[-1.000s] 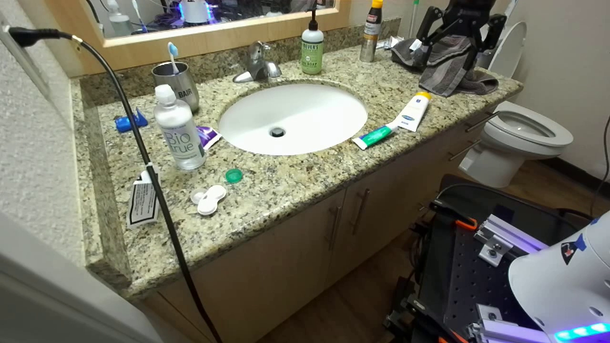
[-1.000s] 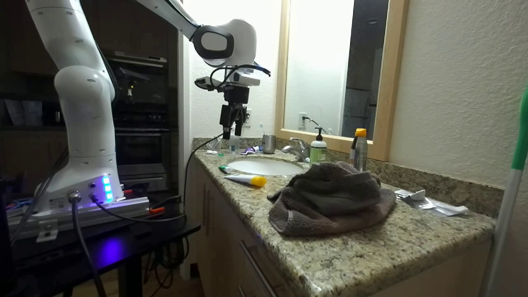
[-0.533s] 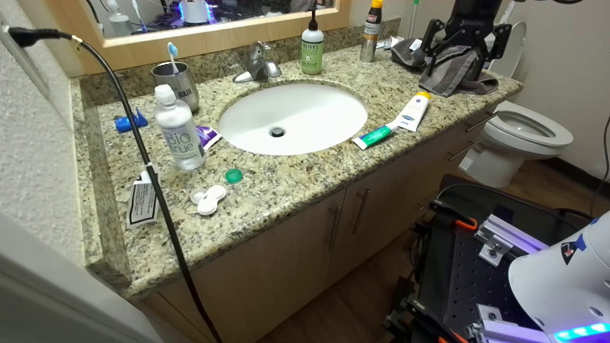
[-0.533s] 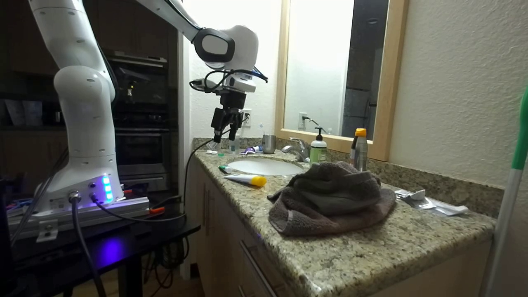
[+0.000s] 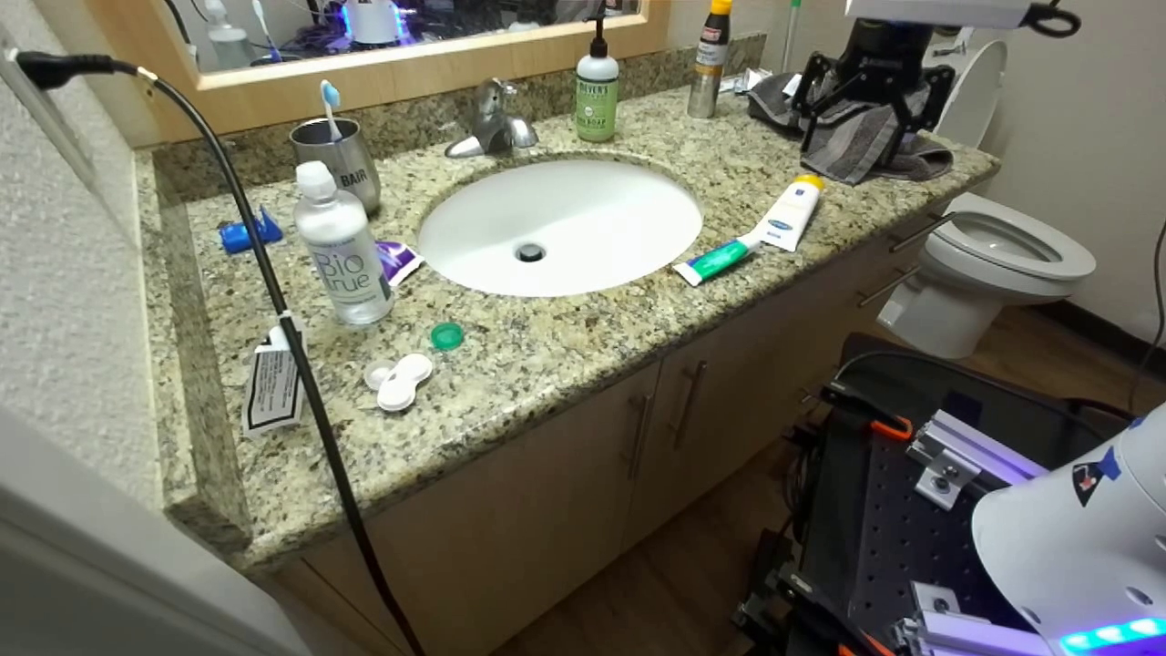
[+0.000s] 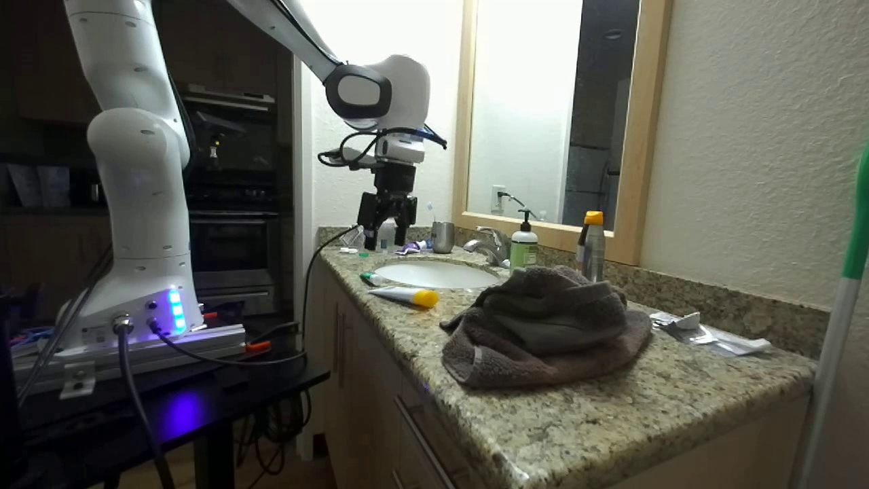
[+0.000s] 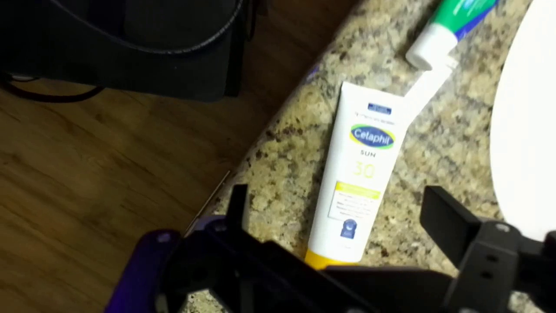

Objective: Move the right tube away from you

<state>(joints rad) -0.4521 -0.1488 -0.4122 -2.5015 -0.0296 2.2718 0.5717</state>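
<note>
The mostly white tube lies on the counter to the right of the green tube in an exterior view. It also shows in an exterior view and the wrist view. It has a yellow cap; no reddish marking shows on it. My gripper is open and empty, above the counter. In the wrist view the gripper has one finger on each side of the white tube's cap-end half, apart from it. The cap is partly hidden by the gripper. The green tube's white cap points toward the white tube.
A grey towel lies beyond the white tube's cap end. The sink is beside the tubes, with a soap bottle and a spray can behind. The counter's front edge runs close to the white tube.
My gripper has come down toward the counter, over the white tube. Its fingers stay open. The tubes and the other things have not moved.
</note>
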